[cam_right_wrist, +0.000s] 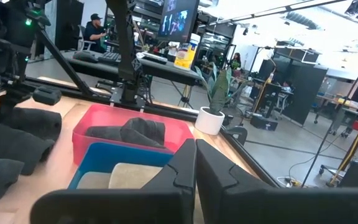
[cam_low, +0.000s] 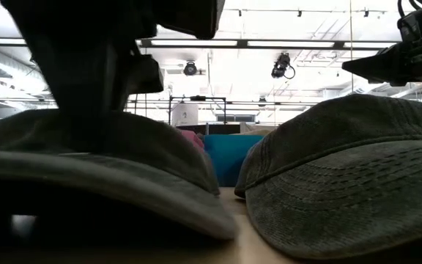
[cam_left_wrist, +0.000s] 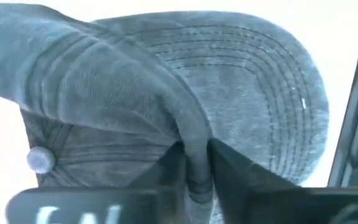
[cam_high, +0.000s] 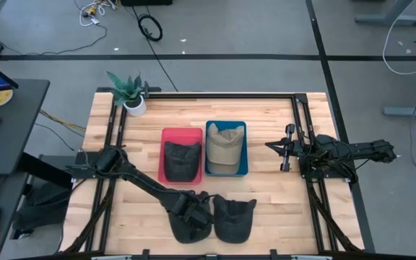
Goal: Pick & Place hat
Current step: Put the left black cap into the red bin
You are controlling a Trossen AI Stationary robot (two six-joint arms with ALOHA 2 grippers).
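Your left gripper [cam_high: 191,211] is clamped on a fold of the dark grey cotton cap [cam_high: 191,220] at the wooden table's [cam_high: 266,202] near edge (soft, light, floppy, so pinch gathered fabric), while the right gripper [cam_high: 286,148] waits, fingers together.

A potted plant [cam_high: 130,92] stands at the table's [cam_high: 266,202] far corner (white pot)
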